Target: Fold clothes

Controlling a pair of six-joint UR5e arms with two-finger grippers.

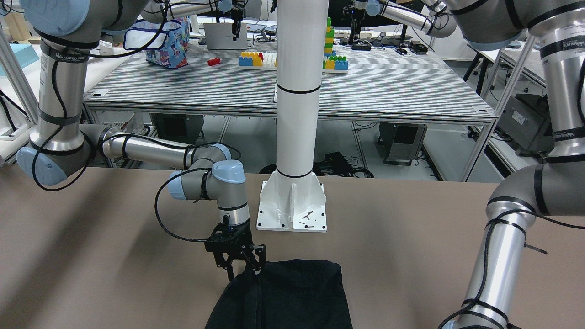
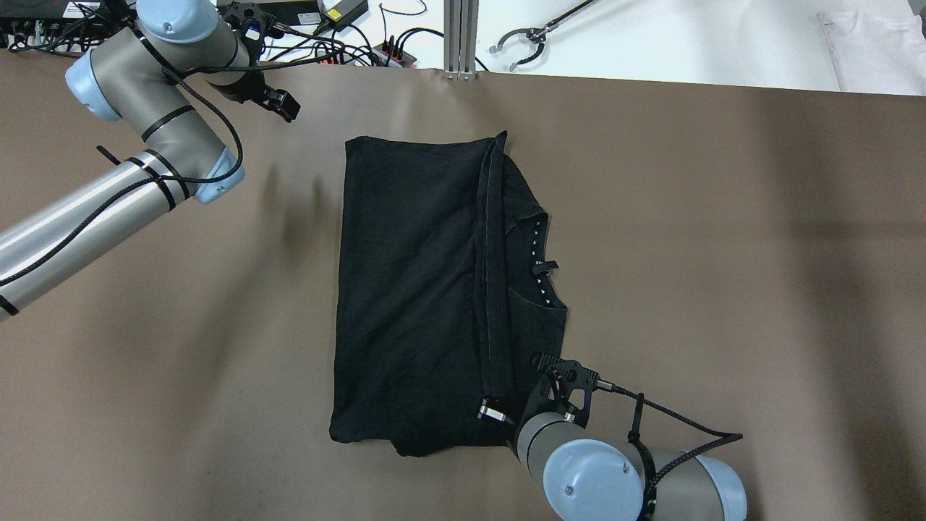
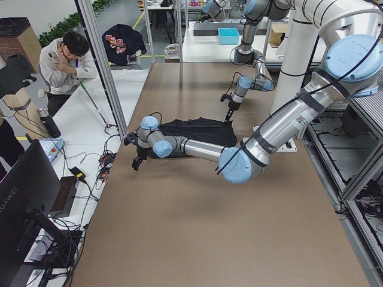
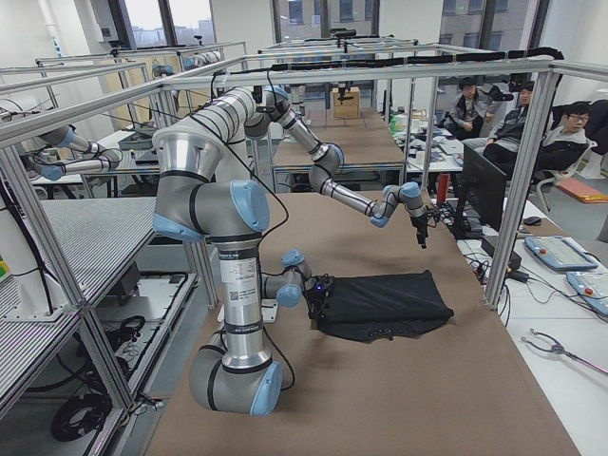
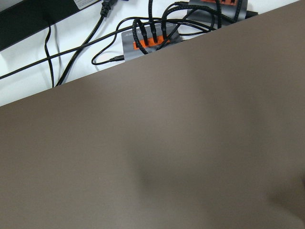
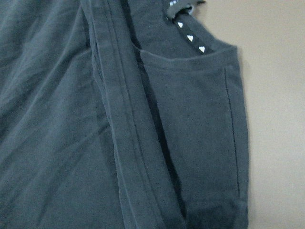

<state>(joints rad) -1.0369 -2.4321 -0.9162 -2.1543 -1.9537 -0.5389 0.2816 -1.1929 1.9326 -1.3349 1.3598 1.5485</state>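
Note:
A black T-shirt lies folded on the brown table, its hem laid over toward the collar, which has small white hearts. It also shows in the front view. My right gripper is at the shirt's near right corner, pointing down, its two fingers apart over the corner; in the overhead view it sits at the hem's near end. My left gripper hovers open and empty over bare table at the far left, well away from the shirt. Its wrist view shows only the table and cables.
The white post base stands on the table behind the shirt. Past the far table edge are a power strip with cables, a grabber tool and a white garment. A seated person is beside the table.

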